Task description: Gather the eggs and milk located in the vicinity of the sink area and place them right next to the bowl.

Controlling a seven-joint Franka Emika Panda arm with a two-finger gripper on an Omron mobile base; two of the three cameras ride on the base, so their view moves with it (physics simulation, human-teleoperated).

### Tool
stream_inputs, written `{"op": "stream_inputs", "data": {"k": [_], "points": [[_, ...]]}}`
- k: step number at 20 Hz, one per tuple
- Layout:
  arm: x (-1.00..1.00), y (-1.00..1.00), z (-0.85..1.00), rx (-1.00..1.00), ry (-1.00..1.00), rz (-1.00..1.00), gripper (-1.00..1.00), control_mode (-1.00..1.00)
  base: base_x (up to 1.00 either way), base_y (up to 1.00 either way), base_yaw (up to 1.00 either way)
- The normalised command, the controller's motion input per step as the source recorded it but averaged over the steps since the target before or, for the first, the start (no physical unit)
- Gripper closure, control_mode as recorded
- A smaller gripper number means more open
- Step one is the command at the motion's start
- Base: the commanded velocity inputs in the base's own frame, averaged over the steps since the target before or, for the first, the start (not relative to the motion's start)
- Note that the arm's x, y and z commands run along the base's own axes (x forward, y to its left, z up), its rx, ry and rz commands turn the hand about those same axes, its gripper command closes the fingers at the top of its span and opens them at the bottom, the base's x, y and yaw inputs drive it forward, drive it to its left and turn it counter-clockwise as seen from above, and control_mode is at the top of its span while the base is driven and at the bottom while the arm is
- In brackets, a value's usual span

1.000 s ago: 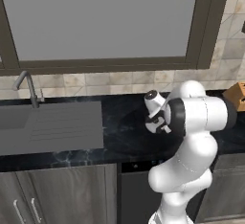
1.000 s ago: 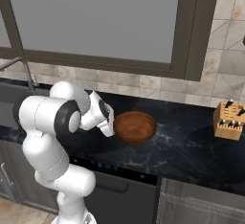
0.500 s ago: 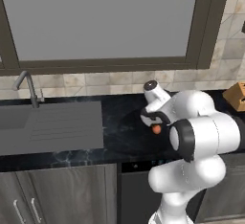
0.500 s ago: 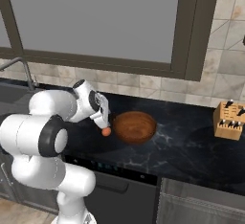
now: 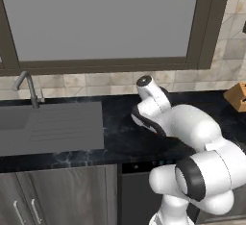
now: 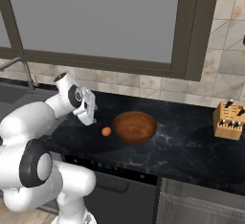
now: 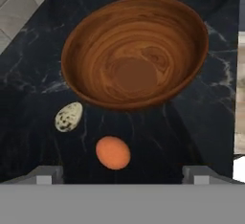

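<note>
A round reddish-brown wooden bowl (image 6: 135, 126) (image 7: 136, 50) stands on the dark counter. An orange-brown egg (image 6: 106, 131) (image 7: 113, 152) lies on the counter just left of it, a small gap apart. In the hand view a pale speckled egg (image 7: 68, 117) lies beside the bowl too. My gripper (image 6: 91, 118) (image 7: 122, 174) hangs open above and to the left of the orange egg, with nothing between its fingers. The grey sink (image 5: 48, 128) with its curved faucet (image 5: 29, 87) sits at the far left. The milk is out of view.
A wooden knife block (image 6: 229, 120) (image 5: 238, 96) stands on the counter at the far right. The tiled wall and a window frame run behind the counter. My own arm (image 5: 192, 132) covers the counter right of the sink in the left base view.
The gripper has drawn back up and to the left, away from the orange egg, which stays on the counter beside the bowl. The arm's elbow has swung lower and forward.
</note>
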Motion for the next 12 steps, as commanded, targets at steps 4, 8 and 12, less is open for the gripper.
{"op": "stream_inputs", "data": {"k": [4,8,12], "points": [[-0.49,0.55,0.43,-0.03,0.0,0.0,-1.0,-1.0,0.0,0.0,0.0],[-0.6,0.55,0.31,-0.04,-0.08,0.04,-1.0,-1.0,0.0,0.0,0.0],[-0.66,0.44,0.24,-0.01,-0.1,0.11,-1.0,-1.0,0.0,0.0,0.0]]}}
